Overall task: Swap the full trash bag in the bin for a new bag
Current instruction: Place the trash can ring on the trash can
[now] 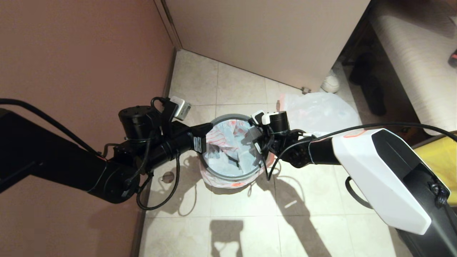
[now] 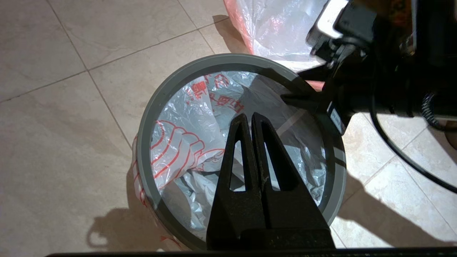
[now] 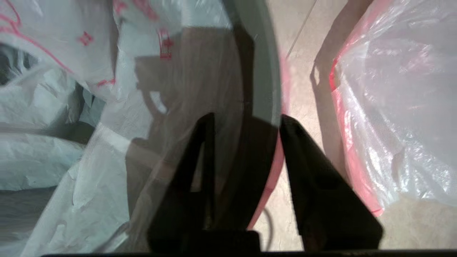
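Two claws meet the bin [image 1: 218, 170]: right claw [image 3: 246, 119] parted astride its rim, left claw [image 2: 249, 119] shut, empty, above.

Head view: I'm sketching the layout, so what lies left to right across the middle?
Left pincer → round bin with grey hoop, lined with red-printed new bag → right pincer → bulging translucent white full trash bag.

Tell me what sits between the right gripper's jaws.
The bin's grey hoop with the new bag held under it runs between the right gripper's open jaws, seen in the right wrist view.
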### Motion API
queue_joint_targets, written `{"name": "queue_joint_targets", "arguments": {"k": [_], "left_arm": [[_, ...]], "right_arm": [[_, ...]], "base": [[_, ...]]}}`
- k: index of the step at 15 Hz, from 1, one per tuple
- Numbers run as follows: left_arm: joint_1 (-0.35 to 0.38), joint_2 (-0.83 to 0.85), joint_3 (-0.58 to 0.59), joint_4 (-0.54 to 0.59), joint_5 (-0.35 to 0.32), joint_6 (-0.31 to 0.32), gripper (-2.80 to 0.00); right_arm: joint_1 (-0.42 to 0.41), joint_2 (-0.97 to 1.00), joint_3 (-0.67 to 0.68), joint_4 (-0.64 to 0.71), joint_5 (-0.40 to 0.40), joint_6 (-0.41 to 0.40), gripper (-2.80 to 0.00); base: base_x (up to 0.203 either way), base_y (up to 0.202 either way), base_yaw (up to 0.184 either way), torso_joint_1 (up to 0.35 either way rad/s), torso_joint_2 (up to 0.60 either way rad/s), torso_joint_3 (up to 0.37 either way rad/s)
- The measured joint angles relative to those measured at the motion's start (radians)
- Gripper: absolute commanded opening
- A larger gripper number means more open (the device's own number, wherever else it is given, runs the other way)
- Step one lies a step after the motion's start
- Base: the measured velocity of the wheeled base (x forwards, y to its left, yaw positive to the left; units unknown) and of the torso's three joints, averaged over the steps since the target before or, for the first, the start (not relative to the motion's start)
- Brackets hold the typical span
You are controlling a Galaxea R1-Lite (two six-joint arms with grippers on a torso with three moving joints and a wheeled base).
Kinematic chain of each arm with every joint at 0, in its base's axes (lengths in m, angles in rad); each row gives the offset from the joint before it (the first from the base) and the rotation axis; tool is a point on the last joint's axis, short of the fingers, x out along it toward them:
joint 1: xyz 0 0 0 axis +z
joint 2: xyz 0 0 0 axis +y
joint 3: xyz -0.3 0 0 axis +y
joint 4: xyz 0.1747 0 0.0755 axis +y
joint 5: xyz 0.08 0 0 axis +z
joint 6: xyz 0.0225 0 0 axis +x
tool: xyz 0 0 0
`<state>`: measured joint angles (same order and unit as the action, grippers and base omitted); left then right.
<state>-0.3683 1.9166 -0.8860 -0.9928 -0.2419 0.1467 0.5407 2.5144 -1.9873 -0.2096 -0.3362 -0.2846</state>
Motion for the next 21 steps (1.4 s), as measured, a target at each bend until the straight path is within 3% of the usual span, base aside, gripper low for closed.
{"name": "queue_joint_targets", "arguments": {"k": [5,7,8,11,14,17,21], "left_arm": [[0.002,-0.001,0.0,0.0,-0.005,-0.004,-2.8],[0.02,-0.004,-0.002,0.005,-0.044,-0.02,-2.8],[0.033,-0.005,-0.004,0.007,-0.085,-0.056,-2.8],[0.099,0.02,-0.017,0.008,-0.27,-0.191,-2.8],[0.144,0.096,-0.039,0.006,-0.325,-0.232,-2.8],[0.162,0.183,-0.059,0.004,-0.332,-0.209,-2.8],[0.165,0.277,-0.066,0.002,-0.331,-0.099,-2.8]], "right_arm": [[0.015,-0.086,0.067,0.002,-0.012,0.015,0.0],[0.018,-0.155,0.139,0.006,-0.011,0.099,0.0],[0.022,-0.193,0.177,0.021,0.005,0.173,-2.8],[0.025,-0.302,0.291,0.104,0.175,0.475,-2.8],[-0.015,-0.372,0.396,0.122,0.453,0.695,-2.8],[-0.083,-0.373,0.457,0.124,0.667,0.714,-2.8],[-0.129,-0.287,0.461,0.055,0.777,0.644,-2.8]], "base": [[0.0,0.0,0.0,0.0,0.0,0.0],[0.0,0.0,0.0,0.0,0.0,0.0],[0.0,0.0,0.0,0.0,0.0,0.0],[0.0,0.0,0.0,0.0,0.0,0.0],[0.0,0.0,0.0,0.0,0.0,0.0],[0.0,0.0,0.0,0.0,0.0,0.0],[0.0,0.0,0.0,0.0,0.0,0.0]]}}
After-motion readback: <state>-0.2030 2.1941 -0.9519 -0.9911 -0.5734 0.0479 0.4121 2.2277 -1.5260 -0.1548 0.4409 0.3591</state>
